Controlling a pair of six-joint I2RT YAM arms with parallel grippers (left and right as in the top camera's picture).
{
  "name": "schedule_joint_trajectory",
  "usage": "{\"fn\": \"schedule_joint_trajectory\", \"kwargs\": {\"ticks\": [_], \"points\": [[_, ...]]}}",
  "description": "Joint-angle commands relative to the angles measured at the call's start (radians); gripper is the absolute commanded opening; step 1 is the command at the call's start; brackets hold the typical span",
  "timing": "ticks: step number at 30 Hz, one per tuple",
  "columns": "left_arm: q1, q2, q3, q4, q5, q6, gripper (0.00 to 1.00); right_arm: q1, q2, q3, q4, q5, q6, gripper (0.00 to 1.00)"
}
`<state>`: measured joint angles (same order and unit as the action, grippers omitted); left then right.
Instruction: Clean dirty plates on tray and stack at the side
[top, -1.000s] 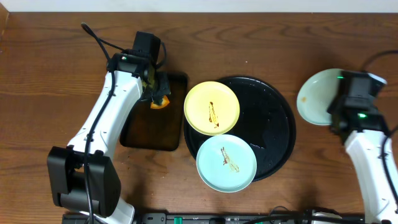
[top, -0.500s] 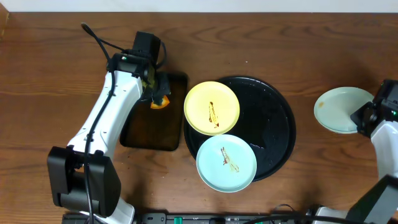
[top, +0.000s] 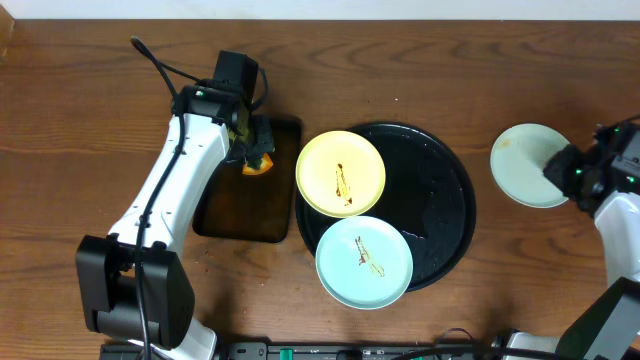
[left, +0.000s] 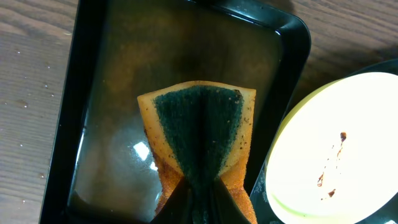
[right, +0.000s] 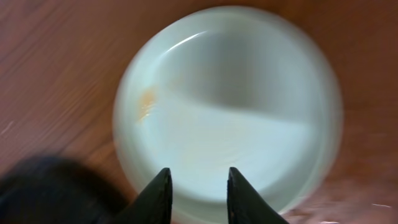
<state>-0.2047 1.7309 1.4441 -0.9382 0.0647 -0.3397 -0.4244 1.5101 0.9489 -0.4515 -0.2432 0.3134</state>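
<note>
At the table's (top: 80, 100) centre, toward the front edge: the tray (top: 445, 190), round, glossy black. Overhanging its left rim: yellow plate (top: 341, 173), brown streaks. Overhanging its front-left rim: mint plate (top: 364, 262), streaked. Near the right edge, over bare wood: third mint plate (top: 525, 165), faint orange smear. Right gripper (right: 198, 179) over that plate's rim, fingers parted; view blurred, contact cannot be told. Left of centre: rectangular tray (left: 87, 93); left gripper (left: 199, 190) clamped on orange-and-green sponge (left: 199, 124) over it.

There are 3 plates (top: 340, 173) (top: 364, 262) (top: 525, 165), 1 round tray (top: 445, 200), 1 rectangular tray (top: 225, 215) and 1 sponge (top: 257, 166).
</note>
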Motion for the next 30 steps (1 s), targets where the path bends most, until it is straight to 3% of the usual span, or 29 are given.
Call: {"fn": "schedule_joint_trajectory", "kwargs": {"ticks": [1, 6, 8, 9, 11, 16, 26, 30], "points": [[0.003, -0.001, -0.007, -0.003, 0.007, 0.013, 0.07, 0.103, -0.019, 0.018, -0.023, -0.154, -0.126, 0.32], [0.002, -0.001, -0.007, -0.003, 0.018, 0.013, 0.08, 0.326, -0.016, 0.018, -0.038, -0.154, -0.242, 0.42], [0.002, -0.001, -0.007, -0.002, 0.047, 0.013, 0.08, 0.401, -0.006, 0.018, -0.013, -0.153, -0.249, 0.54], [0.002, -0.001, -0.007, -0.002, 0.059, 0.014, 0.08, 0.437, 0.002, 0.018, 0.003, -0.145, -0.248, 0.53], [0.000, -0.001, -0.007, -0.002, 0.063, 0.013, 0.08, 0.529, 0.035, 0.018, 0.049, -0.096, -0.217, 0.43], [-0.038, -0.001, -0.010, 0.006, 0.067, 0.030, 0.08, 0.658, 0.134, 0.018, 0.129, 0.021, -0.119, 0.45], [-0.172, 0.018, -0.031, 0.084, 0.066, 0.057, 0.08, 0.762, 0.310, 0.018, 0.239, 0.025, -0.010, 0.42], [-0.200, 0.028, -0.031, 0.098, 0.066, 0.057, 0.08, 0.769, 0.336, 0.018, 0.242, 0.026, 0.005, 0.34]]}}
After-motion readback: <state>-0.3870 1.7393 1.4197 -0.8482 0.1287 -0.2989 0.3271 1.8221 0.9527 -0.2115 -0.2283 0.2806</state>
